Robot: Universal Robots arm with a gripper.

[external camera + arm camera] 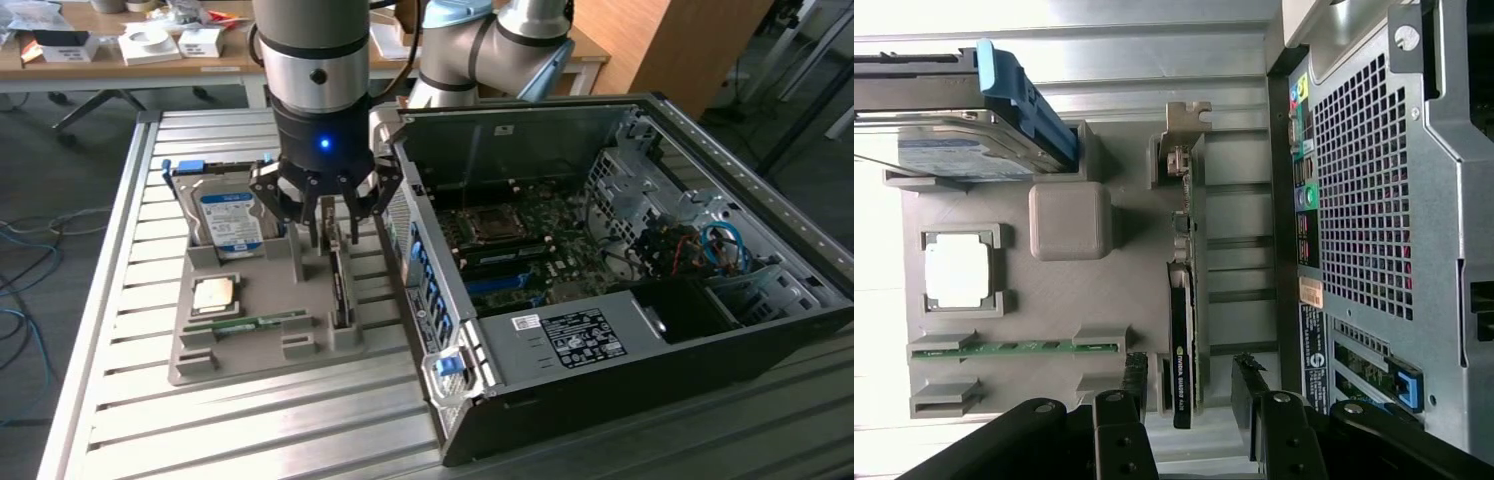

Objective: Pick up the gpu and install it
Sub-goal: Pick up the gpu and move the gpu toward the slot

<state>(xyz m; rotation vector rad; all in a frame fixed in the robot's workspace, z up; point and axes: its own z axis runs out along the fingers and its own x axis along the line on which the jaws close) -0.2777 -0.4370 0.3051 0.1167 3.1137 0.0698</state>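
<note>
- You've got one arm with one tool (334, 232), hanging low over the grey tray (247, 365). Its jaws are part open and there's nothing in them.
- There's one gpu (342, 295), standing on its edge in a slot of that tray, on the side nearest the PC case (641, 330).
- From the wrist view, the fingers (1136, 385) sit one on each side of the card with a gap on both sides, so no contact.
- The card's silvery bracket (1187, 118) is at the end away from the fingers.
- Also in the tray: one hard drive (227, 215) with a blue-white label, one square processor chip (215, 295) and one green memory stick (247, 322).
- There's one case, side panel off and motherboard showing, on the slatted metal bench (267, 430) just beside the tray.
- Hard to see: in the exterior view the tool covers one end of the gpu. The wrist view catches the card edge-on, so you can't make out its cooler face.
- Cut off: the arm runs out of the exterior view's top, and the wrist view shows only the case's back panel.
</note>
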